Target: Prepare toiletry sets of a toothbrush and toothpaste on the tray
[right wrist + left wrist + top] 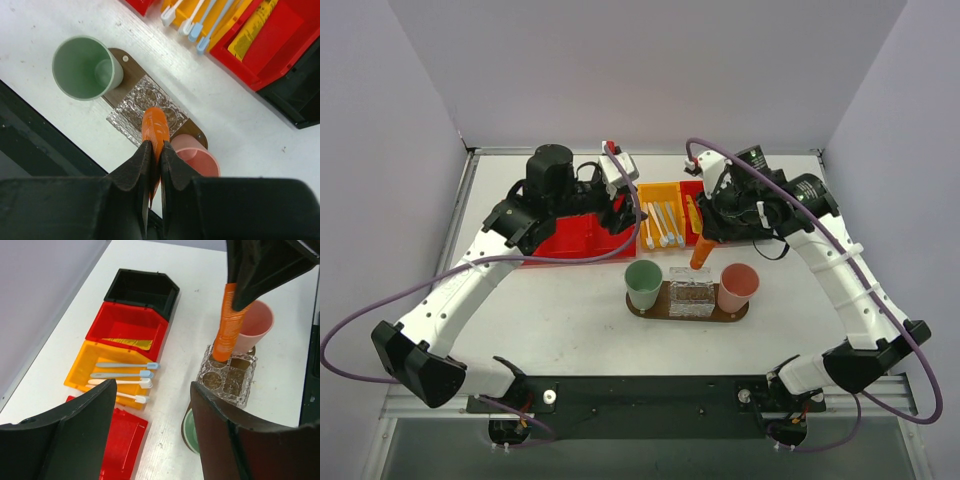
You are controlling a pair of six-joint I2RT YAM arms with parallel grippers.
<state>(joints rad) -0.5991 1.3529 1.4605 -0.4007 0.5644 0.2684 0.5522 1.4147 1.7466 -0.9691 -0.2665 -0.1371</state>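
Observation:
My right gripper (155, 147) is shut on an orange toothpaste tube (155, 125), held upright. The tube's (227, 322) lower end is above a clear glass holder (227, 377). That holder stands mid-tray on the brown oval tray (130, 70), between a green cup (82, 67) and a pink cup (197, 155). Several toothbrushes (125, 375) lie in the yellow bin (82, 370). A flat yellow toothpaste tube (250, 30) lies in the red bin (125, 322). My left gripper (153, 385) hangs open and empty above the table, left of the tray.
A black bin (142, 287) sits to the right of the red bin. A larger flat red bin (570, 240) lies under the left arm. Grey walls close in the table on three sides.

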